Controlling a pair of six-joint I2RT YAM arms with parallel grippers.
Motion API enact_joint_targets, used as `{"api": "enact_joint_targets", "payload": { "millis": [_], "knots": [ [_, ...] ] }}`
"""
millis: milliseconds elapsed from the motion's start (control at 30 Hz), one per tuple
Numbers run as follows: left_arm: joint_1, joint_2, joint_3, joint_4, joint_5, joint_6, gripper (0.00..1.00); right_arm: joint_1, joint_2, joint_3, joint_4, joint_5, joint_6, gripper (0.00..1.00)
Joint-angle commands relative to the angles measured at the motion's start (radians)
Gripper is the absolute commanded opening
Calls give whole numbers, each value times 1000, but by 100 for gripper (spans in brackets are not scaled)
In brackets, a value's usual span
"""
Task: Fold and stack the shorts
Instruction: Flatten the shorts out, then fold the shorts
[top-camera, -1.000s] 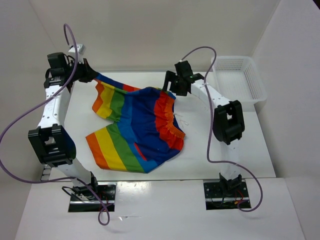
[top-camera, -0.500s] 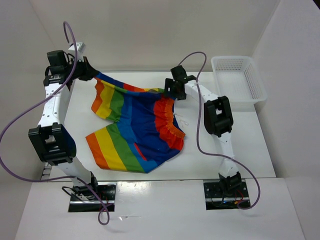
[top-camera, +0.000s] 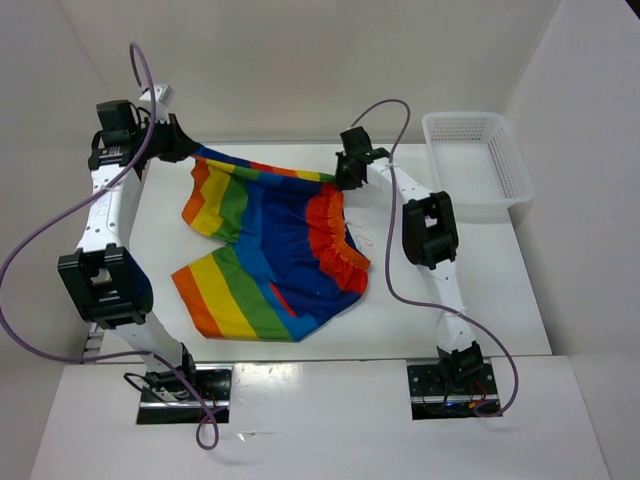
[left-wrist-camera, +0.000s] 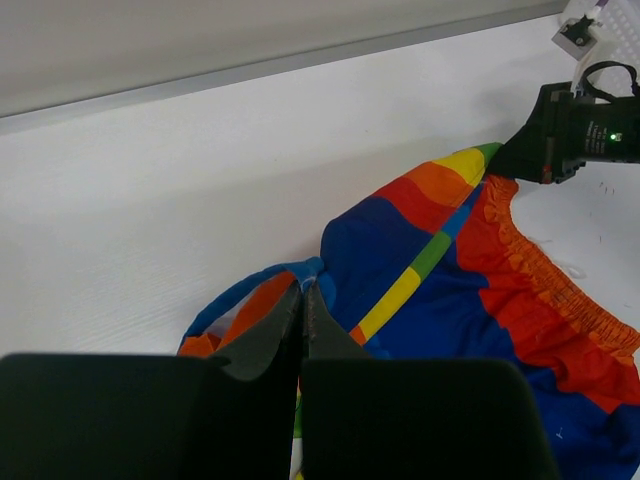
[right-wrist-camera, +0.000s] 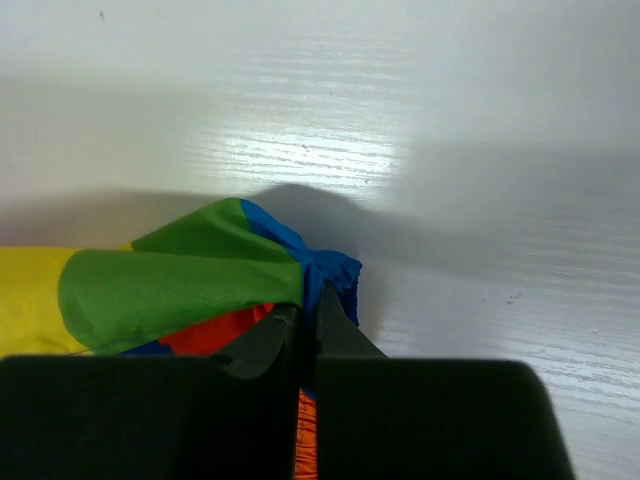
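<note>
Two pinch grips on the shorts (top-camera: 265, 250), both on the far edge. The left end effector (top-camera: 187, 150) is clamped shut on the fabric corner at 11 o'clock. The right end effector (top-camera: 344, 177) is clamped on the bunched green/blue corner at 12 o'clock, at the top end of the ruffled waistband. Both wrist views show cloth between the jaws.

The edge between the grips is lifted and nearly taut. The rest lies flat mid-worktop (top-camera: 460, 300), legs trailing toward 7 o'clock.

My read: two far corners held so that edge can be carried toward 6 o'clock for the first fold. No fold yet, nothing stacked.

Around:
- White mesh basket (top-camera: 470, 117) at 2 o'clock, well apart from the cloth.
- Drawstring (top-camera: 366, 243) loose at 3 o'clock of the shorts.
- The right arm's purple cable (top-camera: 385, 275) droops near the waistband, a possible snag on the pull-back.
</note>
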Motion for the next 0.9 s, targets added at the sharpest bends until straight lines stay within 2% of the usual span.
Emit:
{"api": "enact_joint_targets", "payload": {
  "millis": [0, 233, 500, 633, 767, 867],
  "knots": [
    [6, 14, 53, 13, 15, 26, 0, -16, -41, 61, 32, 55, -10, 0],
    [30, 106, 173, -27, 5, 26, 0, -65, -111, 236, -51, 90, 0, 0],
    [65, 169, 374, -56, 48, 26, 0, -65, -235, 294, -51, 101, -11, 0],
    [65, 169, 509, -47, 83, 26, 0, -75, -334, 328, -27, 58, -29, 0],
    [65, 181, 758, -56, 83, 26, 0, -84, -446, 361, -16, 32, -39, 0],
    [75, 181, 865, -45, 63, 26, 0, -84, -545, 362, -16, 6, -48, 0]
  ]
}}
